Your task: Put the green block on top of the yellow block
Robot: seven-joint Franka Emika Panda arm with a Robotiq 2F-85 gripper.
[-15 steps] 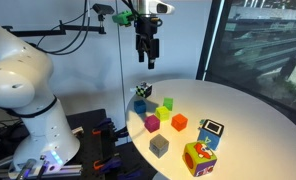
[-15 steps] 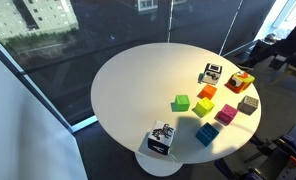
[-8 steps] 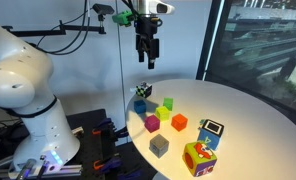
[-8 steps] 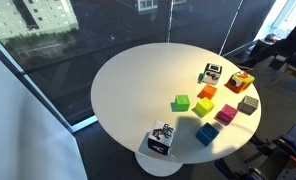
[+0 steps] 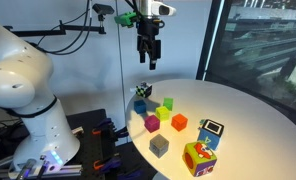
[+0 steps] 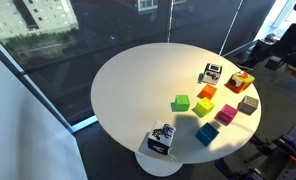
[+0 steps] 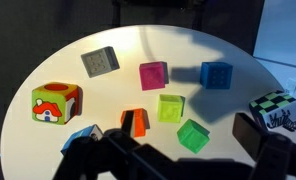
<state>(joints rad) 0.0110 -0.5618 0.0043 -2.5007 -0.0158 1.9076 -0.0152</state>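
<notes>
The green block lies on the round white table, beside the yellow block. Both show in the exterior views, green and yellow, and in the wrist view, green just below yellow. My gripper hangs open and empty high above the table's edge. In the wrist view its dark fingers frame the green block from far above.
Around them lie orange, magenta, blue and grey cubes. Larger patterned cubes sit at the edges: a red-yellow one and a checkered one. The robot base and a glass wall stand nearby.
</notes>
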